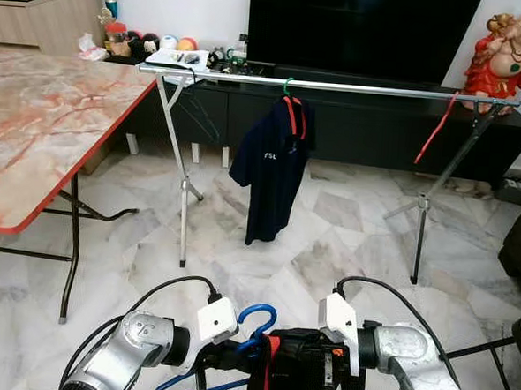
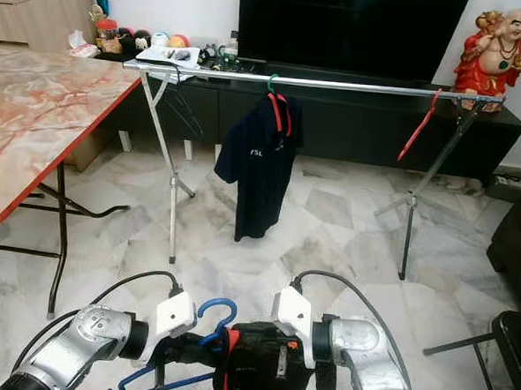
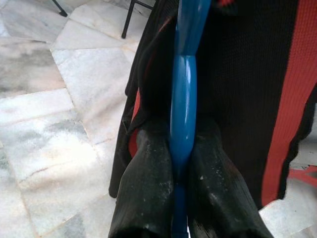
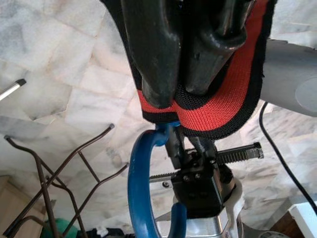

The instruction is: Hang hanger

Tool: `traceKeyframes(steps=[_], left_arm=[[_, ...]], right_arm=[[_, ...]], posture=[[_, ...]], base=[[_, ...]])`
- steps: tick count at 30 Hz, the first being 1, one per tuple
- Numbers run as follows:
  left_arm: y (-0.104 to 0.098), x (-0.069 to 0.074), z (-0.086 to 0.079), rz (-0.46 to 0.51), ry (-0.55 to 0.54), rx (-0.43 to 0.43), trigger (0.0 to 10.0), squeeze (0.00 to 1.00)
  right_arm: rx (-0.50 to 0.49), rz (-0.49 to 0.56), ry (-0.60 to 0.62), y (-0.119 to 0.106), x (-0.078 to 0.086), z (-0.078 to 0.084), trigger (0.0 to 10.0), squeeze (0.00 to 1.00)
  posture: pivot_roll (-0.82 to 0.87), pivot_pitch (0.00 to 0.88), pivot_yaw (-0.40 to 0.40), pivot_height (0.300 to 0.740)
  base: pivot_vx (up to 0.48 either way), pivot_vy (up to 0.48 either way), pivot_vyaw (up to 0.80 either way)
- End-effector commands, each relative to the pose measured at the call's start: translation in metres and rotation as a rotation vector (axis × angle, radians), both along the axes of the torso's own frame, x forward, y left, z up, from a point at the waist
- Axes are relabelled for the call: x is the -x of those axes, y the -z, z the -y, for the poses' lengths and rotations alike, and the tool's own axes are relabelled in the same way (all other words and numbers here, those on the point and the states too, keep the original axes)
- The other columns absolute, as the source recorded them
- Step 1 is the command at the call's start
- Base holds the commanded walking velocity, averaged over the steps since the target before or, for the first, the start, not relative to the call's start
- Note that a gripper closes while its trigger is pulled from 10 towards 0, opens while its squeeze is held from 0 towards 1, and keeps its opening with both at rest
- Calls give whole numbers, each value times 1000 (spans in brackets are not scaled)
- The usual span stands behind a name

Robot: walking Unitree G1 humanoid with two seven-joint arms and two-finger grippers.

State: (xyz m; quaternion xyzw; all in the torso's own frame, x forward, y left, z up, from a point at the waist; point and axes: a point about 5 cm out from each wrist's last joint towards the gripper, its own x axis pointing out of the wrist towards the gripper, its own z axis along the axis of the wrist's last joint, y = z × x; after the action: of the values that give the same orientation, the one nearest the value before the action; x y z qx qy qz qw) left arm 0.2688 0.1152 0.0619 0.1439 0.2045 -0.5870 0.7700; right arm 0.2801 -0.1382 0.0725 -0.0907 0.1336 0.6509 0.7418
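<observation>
- The left gripper (image 3: pixel 179 163), at the bottom centre of the left wrist view, has its two black fingers pressed tight on either side of the glossy blue plastic hanger (image 3: pixel 184 94), with no gap beyond the thickness of the rod.
- In the left eye view that blue hanger's hook (image 1: pixel 257 321) curls up at the lower centre of the frame, between the two silver arms, and its lower bar runs toward the bottom left.
- A black knit garment with red trim (image 1: pixel 296 365) sits bunched at the bottom centre, draped over the hanger.
- The right gripper (image 4: pixel 185 74), in the upper middle of the right wrist view, has its fingers closed down on the red and black collar band of that garment (image 4: pixel 218 111); the blue hook (image 4: pixel 141 193) hangs just under the pinched cloth.
- Across the upper half of the left eye view runs a long silver metal clothes rail on folding legs (image 1: pixel 373 90).
- A dark navy short-sleeved shirt on a green hook (image 1: pixel 273 165) hangs from the rail, left of its middle.
- A thin red hanger (image 1: pixel 434 130) dangles tilted near the rail's right end.
- A marble-patterned folding table with a red edge (image 1: pixel 43 129) fills the left side.
- Behind the rail, a large black television screen (image 1: pixel 359 29) stands on a low dark cabinet, with a red and gold laughing figurine (image 1: pixel 508 51) at the upper right.
- The floor is pale veined marble tile (image 1: pixel 328 243).
</observation>
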Motion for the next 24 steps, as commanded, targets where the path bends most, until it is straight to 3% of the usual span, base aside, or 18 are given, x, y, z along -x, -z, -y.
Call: traceKeyframes(steps=[1,17,24], left_arm=[[-2,-1,0,8,-2,11,0,0],[-2,-1,-1,8,-5,13,0,0],[-2,0,-2,6,-7,11,0,0]], right_arm=[[-4,9,-19,-4,1,-1,0,0],[-29,-5,31,-3,-1,0,0,0],[-145,13,154,-15,-12,4,0,0]], posture=[[108,30,-50,740],[112,34,-56,740],[110,36,-55,740]], base=[[0,0,0],[0,0,0],[0,0,0]])
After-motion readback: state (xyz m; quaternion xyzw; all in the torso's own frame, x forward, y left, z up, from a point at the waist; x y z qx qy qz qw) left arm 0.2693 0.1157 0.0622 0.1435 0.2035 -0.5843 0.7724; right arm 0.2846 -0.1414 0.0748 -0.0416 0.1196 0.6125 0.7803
